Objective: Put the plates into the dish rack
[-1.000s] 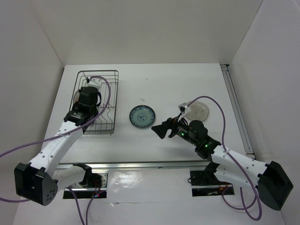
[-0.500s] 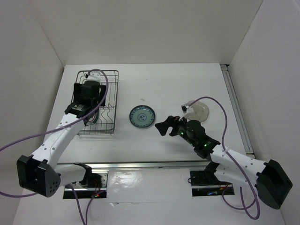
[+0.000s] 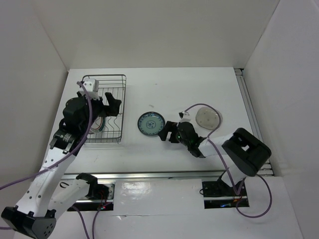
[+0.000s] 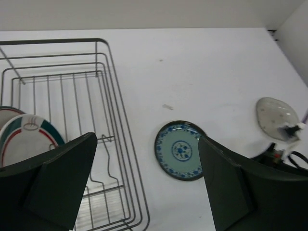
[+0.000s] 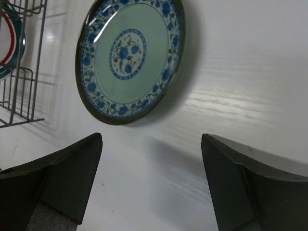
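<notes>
The dark wire dish rack (image 3: pixel 122 107) (image 4: pixel 118 103) stands at the left. A white plate with red and blue rings (image 4: pixel 26 139) (image 5: pixel 6 43) stands on edge inside it. My left gripper (image 3: pixel 104 102) (image 4: pixel 147 142) hangs open and empty above the rack. The teal patterned plate (image 3: pixel 151 123) (image 4: pixel 180 150) (image 5: pixel 130 57) lies flat mid-table. My right gripper (image 3: pixel 167 133) (image 5: pixel 151 139) is open, low over the table, just short of that plate's near right edge and apart from it. A third plate (image 3: pixel 208 118) (image 4: pixel 276 118), showing a pale side, lies flat at the right.
White walls enclose the table on three sides. A metal rail (image 3: pixel 251 117) runs along the right edge. Purple cables (image 3: pixel 199 106) trail from both wrists; the right one arcs past the pale plate.
My left gripper opened, let go of the white ringed plate in the rack and lifted back. My right arm dropped low, bringing its gripper closer to the teal plate.
</notes>
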`<state>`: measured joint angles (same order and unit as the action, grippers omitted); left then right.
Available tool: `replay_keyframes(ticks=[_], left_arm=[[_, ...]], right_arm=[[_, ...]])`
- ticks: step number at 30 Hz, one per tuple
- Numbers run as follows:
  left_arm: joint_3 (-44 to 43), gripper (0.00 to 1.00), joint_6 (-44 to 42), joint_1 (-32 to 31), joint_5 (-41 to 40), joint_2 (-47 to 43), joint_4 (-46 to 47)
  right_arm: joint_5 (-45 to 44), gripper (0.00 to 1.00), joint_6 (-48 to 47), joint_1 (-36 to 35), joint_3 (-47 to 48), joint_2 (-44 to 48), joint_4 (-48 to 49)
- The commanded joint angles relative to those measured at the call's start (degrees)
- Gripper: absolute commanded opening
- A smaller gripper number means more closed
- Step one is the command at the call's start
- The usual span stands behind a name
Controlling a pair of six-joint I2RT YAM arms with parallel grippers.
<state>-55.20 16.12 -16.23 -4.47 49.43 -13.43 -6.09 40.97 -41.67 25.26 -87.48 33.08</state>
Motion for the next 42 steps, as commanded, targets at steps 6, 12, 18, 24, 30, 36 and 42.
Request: replay_keyframes(ticks=[6,12,18,24,30,36,42], left_arm=[[0.8,1.00,4.5,0.1,11.0,-1.3,6.2],[-0.7,1.00,3.9,0.1,10.4,1.0,4.4],[-0.2,1.00,2.8,0.1,10.3,0.0,4.4],[-0.2,1.00,2.8,0.1,10.8,0.0,4.9],[-0.2,1.00,2.0,0.1,11.9,2.9,4.4],[-1.7,1.00,0.8,0.1,15.9,8.8,3.9],[-2.8,1.00,1.9,0.1,18.8,13.6,3.9]], right_arm=[[0.2,0.84,4.7,1.0,5.6,-10.7,9.0],[-3.9,0.71,5.3,1.0,11.3,-17.1,3.5],[-6.3,0.40,8.2,1.0,11.8,-19.5,0.5],[-7.6,0.06,10.3,1.5,13.6,-20.0,-2.6],[-8.7,0.00,11.1,1.5,15.8,-15.6,-4.6],[-8.7,0.00,11.1,2.0,13.9,-4.3,-1.9],[-7.5,0.00,11.2,2.0,8.5,7.8,-0.3]])
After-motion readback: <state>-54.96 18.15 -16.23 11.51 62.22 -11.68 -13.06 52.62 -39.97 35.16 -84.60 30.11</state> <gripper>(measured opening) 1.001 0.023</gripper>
